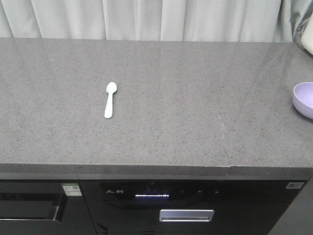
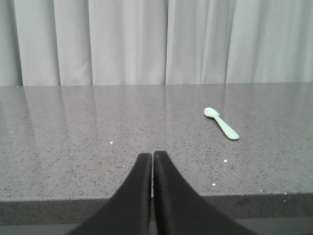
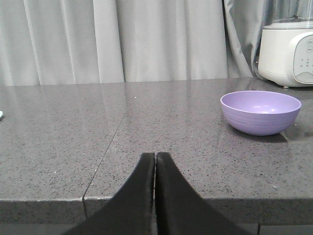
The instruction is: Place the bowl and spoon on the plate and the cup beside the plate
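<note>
A pale mint-white spoon (image 1: 110, 100) lies flat on the grey stone counter, left of centre; the left wrist view has the spoon (image 2: 221, 123) ahead and to the right. A lavender bowl (image 1: 304, 99) stands upright at the counter's right edge, partly cut off; in the right wrist view the bowl (image 3: 260, 111) sits ahead to the right, with nothing in it. My left gripper (image 2: 153, 155) is shut and holds nothing, hanging at the counter's front edge. My right gripper (image 3: 155, 155) is likewise shut on nothing at the front edge. The plate and cup are out of view.
A white blender base (image 3: 289, 49) stands at the back right corner beyond the bowl. Grey curtains (image 1: 156, 19) hang behind the counter. A seam (image 1: 224, 137) runs across the countertop. Below the front edge is a dark appliance front with a lit display (image 1: 152, 196).
</note>
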`<state>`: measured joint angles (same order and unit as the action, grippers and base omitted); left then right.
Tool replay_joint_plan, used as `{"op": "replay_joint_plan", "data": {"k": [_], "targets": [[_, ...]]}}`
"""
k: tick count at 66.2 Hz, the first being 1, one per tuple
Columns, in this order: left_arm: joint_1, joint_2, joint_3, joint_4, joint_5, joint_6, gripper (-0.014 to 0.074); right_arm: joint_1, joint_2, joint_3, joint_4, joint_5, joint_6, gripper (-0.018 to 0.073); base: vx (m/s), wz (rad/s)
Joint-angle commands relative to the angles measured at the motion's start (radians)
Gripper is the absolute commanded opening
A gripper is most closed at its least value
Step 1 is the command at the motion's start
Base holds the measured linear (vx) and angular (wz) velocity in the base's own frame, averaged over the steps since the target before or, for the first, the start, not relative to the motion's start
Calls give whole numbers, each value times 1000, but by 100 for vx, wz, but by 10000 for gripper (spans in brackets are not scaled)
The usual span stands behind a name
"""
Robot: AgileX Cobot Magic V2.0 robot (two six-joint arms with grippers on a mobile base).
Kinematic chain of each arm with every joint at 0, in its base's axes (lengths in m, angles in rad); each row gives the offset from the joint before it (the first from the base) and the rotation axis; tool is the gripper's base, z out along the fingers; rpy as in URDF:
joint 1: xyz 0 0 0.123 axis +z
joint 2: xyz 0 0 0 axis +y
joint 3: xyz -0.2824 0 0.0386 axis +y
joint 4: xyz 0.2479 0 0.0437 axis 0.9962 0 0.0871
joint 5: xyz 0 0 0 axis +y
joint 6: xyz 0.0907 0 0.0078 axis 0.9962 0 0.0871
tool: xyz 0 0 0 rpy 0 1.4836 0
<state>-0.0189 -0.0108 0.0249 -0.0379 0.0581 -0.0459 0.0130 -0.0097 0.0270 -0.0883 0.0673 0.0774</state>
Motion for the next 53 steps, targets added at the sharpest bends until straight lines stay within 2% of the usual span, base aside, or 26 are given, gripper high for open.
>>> {"op": "replay_joint_plan", "data": {"k": [1, 53], "targets": [[0, 4, 30, -1, -68, -5, -6, -6, 6, 16, -11, -76, -9, -5, 2, 0], [0, 4, 30, -1, -68, -5, -6, -6, 6, 16, -11, -76, -9, -5, 3, 1]]}}
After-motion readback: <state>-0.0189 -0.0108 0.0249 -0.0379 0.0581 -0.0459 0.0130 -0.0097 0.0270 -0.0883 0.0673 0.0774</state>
